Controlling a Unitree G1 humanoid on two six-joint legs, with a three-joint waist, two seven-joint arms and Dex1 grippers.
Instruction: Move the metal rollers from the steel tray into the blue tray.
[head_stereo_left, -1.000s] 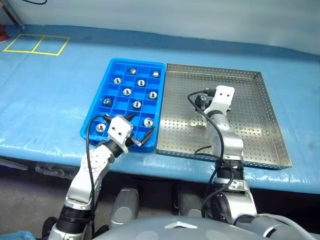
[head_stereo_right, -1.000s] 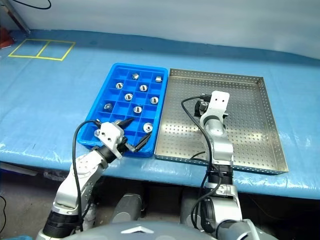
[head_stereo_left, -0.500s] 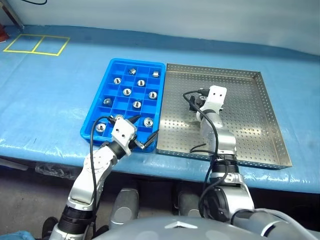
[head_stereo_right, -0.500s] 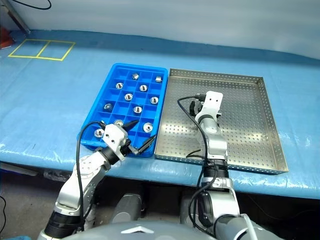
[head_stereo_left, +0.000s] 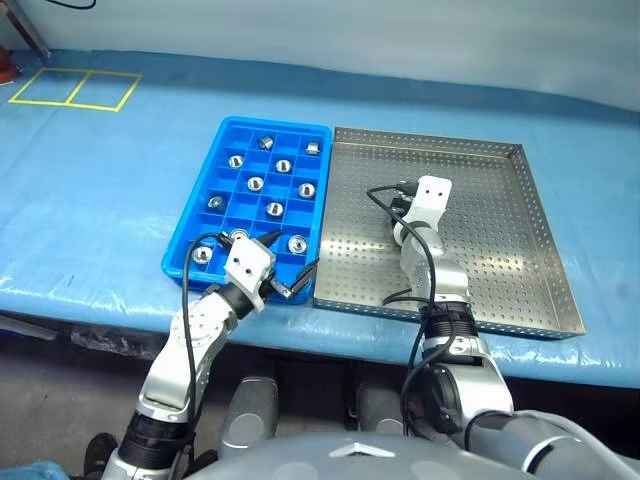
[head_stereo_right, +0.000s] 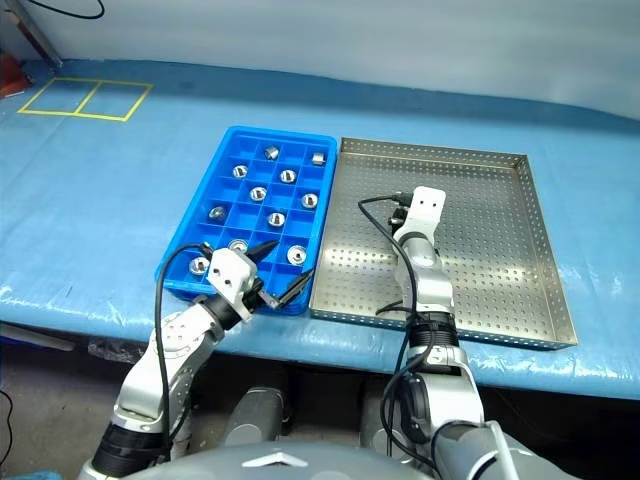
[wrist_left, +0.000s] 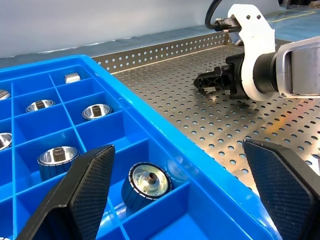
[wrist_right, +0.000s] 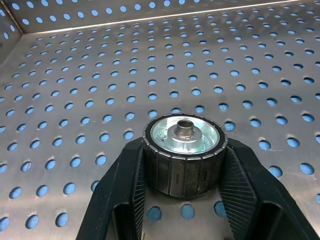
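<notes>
On the blue-covered desk (head_stereo_left: 100, 200), the steel tray (head_stereo_left: 500, 260) is set beside the blue tray (head_stereo_left: 200, 235) holding about ten metal rollers (head_stereo_left: 275, 209), one roller (wrist_right: 184, 150) is clamped upright in the right claw (wrist_right: 183, 172), and the left claw (head_stereo_left: 285, 265) is held apart.

Workshop bench, blue sheeting (head_stereo_left: 100, 190), taped yellow floor-style markings (head_stereo_left: 72, 88)

- Left arm (head_stereo_left: 190, 340): silver-grey jointed segments, a white wrist bracket, a black cable looping along it.
- Left gripper (wrist_left: 180, 190): two broad black fingers with a fine textured surface.
- Right arm (head_stereo_left: 432, 262): matching silver segments, white bracket, black cables.
</notes>
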